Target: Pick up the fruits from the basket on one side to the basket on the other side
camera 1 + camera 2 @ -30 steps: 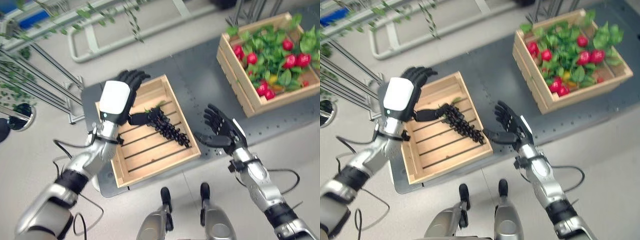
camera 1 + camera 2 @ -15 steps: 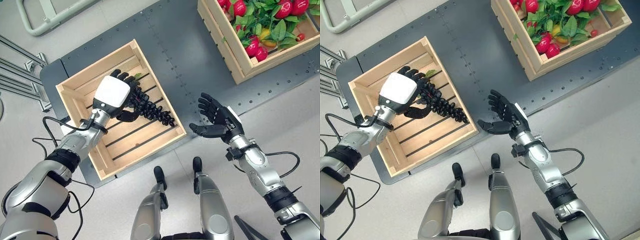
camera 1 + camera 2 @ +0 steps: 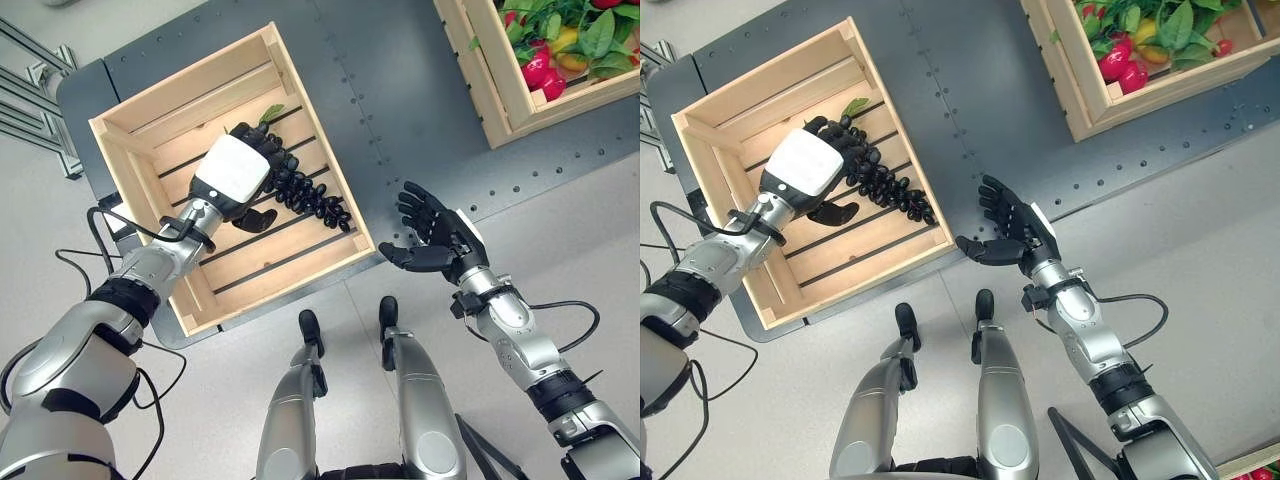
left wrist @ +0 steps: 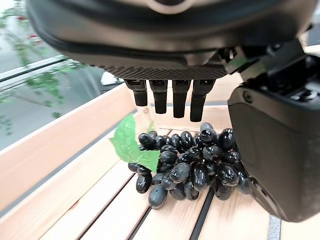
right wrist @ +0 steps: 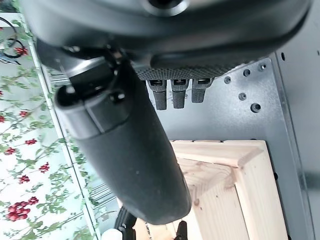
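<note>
the black grape bunch lies on the slats of the left wooden crate, running from the crate's middle toward its near right corner, a green leaf at its stem end. to lift it well, the left hand likely needs to close low around the thick stem end rather than the loose tail, so the bunch hangs together on the way across the dark platform to the fruit crate at the far right corner. that hand hovers directly over the bunch, fingers relaxed and straight, thumb alongside, grasping nothing. the right hand waits empty past the platform's near edge, palm facing left, fingers spread.
</note>
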Tool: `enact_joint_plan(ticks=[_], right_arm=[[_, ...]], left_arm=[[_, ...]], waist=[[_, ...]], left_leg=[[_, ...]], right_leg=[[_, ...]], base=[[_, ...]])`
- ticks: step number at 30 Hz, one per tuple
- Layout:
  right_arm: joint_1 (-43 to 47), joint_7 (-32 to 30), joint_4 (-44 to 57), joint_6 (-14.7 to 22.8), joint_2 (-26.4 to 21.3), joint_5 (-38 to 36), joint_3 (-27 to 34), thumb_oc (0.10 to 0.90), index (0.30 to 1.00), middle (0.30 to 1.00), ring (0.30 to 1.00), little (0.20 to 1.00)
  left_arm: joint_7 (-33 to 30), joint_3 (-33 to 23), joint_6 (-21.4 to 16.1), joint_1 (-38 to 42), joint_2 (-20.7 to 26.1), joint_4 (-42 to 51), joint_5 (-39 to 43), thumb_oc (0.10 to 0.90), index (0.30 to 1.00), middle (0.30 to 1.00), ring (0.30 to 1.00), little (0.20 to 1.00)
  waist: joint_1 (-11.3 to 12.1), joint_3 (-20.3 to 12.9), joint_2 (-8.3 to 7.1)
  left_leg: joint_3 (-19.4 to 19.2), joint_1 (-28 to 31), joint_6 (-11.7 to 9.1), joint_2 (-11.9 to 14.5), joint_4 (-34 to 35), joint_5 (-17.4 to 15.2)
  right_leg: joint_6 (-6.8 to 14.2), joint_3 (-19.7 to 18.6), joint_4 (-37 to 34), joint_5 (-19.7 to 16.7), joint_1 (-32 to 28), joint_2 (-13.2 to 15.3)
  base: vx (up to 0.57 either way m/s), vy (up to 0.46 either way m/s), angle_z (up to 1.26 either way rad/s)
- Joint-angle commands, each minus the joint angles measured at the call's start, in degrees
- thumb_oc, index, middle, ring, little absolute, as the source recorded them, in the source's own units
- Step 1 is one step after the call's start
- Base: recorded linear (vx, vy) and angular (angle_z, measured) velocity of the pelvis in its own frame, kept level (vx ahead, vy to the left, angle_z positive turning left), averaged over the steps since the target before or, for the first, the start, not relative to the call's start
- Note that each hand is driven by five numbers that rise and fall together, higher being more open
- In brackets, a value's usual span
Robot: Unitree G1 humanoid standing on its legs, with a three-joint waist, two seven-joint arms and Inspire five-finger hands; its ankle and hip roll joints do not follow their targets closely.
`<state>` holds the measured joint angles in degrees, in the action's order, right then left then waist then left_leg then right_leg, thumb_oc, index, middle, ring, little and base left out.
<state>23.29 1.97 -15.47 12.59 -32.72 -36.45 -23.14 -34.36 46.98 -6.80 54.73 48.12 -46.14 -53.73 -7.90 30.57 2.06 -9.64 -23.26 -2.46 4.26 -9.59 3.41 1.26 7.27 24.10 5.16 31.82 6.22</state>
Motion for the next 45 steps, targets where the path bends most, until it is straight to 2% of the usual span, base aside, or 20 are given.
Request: enact_joint_plan(ticks=[1,4,7,14,20,22,27,34,37,42,43,45], right_arm=[[3.1,-1.4,6.1,4.8,1.1,-0.9,1.9,0.800,0.900,0.900,0.900,0.900],[3.0,-2.4,6.3,5.3,1.1,-0.7,1.4,0.800,0.900,0.900,0.900,0.900],[3.2,-2.7,5.9,6.5,0.9,-1.2,1.4,0.800,0.900,0.900,0.900,0.900],[3.0,-4.3,6.3,8.5,0.7,-1.8,2.6,0.800,0.900,0.900,0.900,0.900],[3.7,-7.1,7.5,9.5,0.5,-2.2,1.8,0.800,0.900,0.900,0.900,0.900],[3.3,-7.1,7.2,10.7,0.7,-2.0,1.6,0.800,0.900,0.900,0.900,0.900],[4.1,-8.7,7.7,12.1,0.8,-2.5,1.3,0.800,0.900,0.900,0.900,0.900],[5.0,-10.2,9.3,12.5,0.3,-1.9,0.6,0.800,0.900,0.900,0.900,0.900],[4.4,-9.9,9.9,13.4,-0.1,-2.0,1.1,0.800,0.900,0.900,0.900,0.900],[4.1,-10.0,11.3,13.6,0.4,-1.7,1.0,0.800,0.900,0.900,0.900,0.900],[4.4,-10.3,11.9,13.7,0.5,-1.5,0.7,0.800,0.900,0.900,0.900,0.900],[4.6,-10.3,12.2,13.6,0.6,-1.6,0.5,0.800,0.900,0.900,0.900,0.900]], left_arm=[[-3.1,-2.2,0.7,7.1,5.5,2.7,-1.2,0.800,0.900,0.900,0.900,0.900],[-7.6,-1.8,0.2,7.5,5.7,2.7,-3.6,0.800,0.900,0.900,0.900,0.900],[-9.4,-1.6,-2.3,8.0,5.6,2.0,-5.4,0.800,0.900,0.900,0.900,0.900],[-3.7,0.9,-5.9,8.8,5.9,2.6,-12.5,0.800,0.900,0.900,0.900,0.900],[-3.1,4.4,-6.9,11.4,5.8,2.3,-16.2,0.800,0.900,0.900,0.900,0.900],[-3.2,5.0,-6.6,11.8,5.5,2.0,-17.2,0.800,0.900,0.900,0.900,0.900],[-3.9,6.9,-2.6,15.1,4.0,0.8,-21.0,0.800,0.900,0.900,0.900,0.900],[-0.4,9.4,0.4,20.1,2.3,-4.0,-17.7,0.800,0.900,0.900,0.900,0.900],[5.2,10.2,2.8,20.8,2.4,-5.0,-14.6,0.800,0.900,0.900,0.900,0.900],[12.4,10.8,5.8,20.6,2.3,-4.0,-14.2,0.800,0.900,0.900,0.900,0.900],[13.2,10.7,6.5,20.0,2.2,-3.9,-14.5,0.400,0.300,0.300,0.300,0.300],[12.2,10.6,6.4,19.7,2.3,-3.4,-14.4,0.400,0.300,0.300,0.300,0.300]], waist=[[0.1,-0.8,-2.98],[0.3,-0.8,-3.22],[0.4,-0.8,-3.31],[0.1,-0.8,-3.21],[-0.3,-0.8,-3.47],[-0.6,-0.8,-3.49],[-1.1,-0.8,-4.66],[-2.2,-0.8,-5.86],[-2.5,-0.8,-5.97],[-2.4,-0.8,-5.78],[-2.3,-0.8,-5.69],[-2.2,-0.8,-5.60]], left_leg=[[-1.5,-3.7,0.1,0.0,-9.5,-7.0],[-1.5,-4.3,0.2,-0.1,-9.4,-6.9],[-1.6,-4.8,0.2,0.0,-10.0,-7.2],[-1.6,-6.7,0.3,-0.1,-10.9,-7.5],[-2.0,-9.0,0.4,0.0,-11.0,-7.2],[-2.0,-10.0,0.4,0.1,-11.5,-7.4],[-2.8,-12.9,0.3,0.2,-11.0,-6.7],[-3.6,-16.6,0.3,0.4,-11.5,-6.4],[-3.6,-18.7,0.2,0.4,-12.1,-6.4],[-3.4,-20.5,0.3,0.2,-12.9,-6.6],[-3.3,-20.7,0.3,0.1,-12.9,-6.6],[-3.2,-20.7,0.3,0.1,-12.7,-6.5]], right_leg=[[2.2,-0.3,-3.8,0.1,-3.7,1.2],[2.4,-0.1,-4.3,-0.3,-3.3,1.1],[2.4,0.0,-4.3,-0.4,-2.8,1.1],[2.6,-0.2,-3.7,-0.6,-1.0,1.1],[2.9,-0.5,-3.9,-1.5,1.5,0.8],[3.0,-0.8,-3.6,-1.5,2.6,0.8],[3.1,-0.8,-4.4,-2.6,5.4,0.3],[3.3,-1.2,-5.4,-4.0,9.1,-0.4],[3.3,-1.4,-5.6,-4.4,11.0,-0.5],[3.5,-1.4,-5.6,-4.7,12.7,-0.2],[3.5,-1.4,-5.6,-4.6,12.8,-0.2],[3.4,-1.4,-5.6,-4.6,12.8,-0.2]], base=[[0.00,0.000,0.00],[0.00,-0.010,0.01],[0.00,-0.020,0.05],[0.00,-0.002,0.00],[0.00,-0.031,0.00],[0.01,-0.018,0.00],[0.00,-0.038,-0.01],[0.00,0.002,-0.02],[0.01,0.012,-0.08],[0.01,-0.003,0.05],[0.00,0.000,0.00],[0.00,0.000,0.00]])
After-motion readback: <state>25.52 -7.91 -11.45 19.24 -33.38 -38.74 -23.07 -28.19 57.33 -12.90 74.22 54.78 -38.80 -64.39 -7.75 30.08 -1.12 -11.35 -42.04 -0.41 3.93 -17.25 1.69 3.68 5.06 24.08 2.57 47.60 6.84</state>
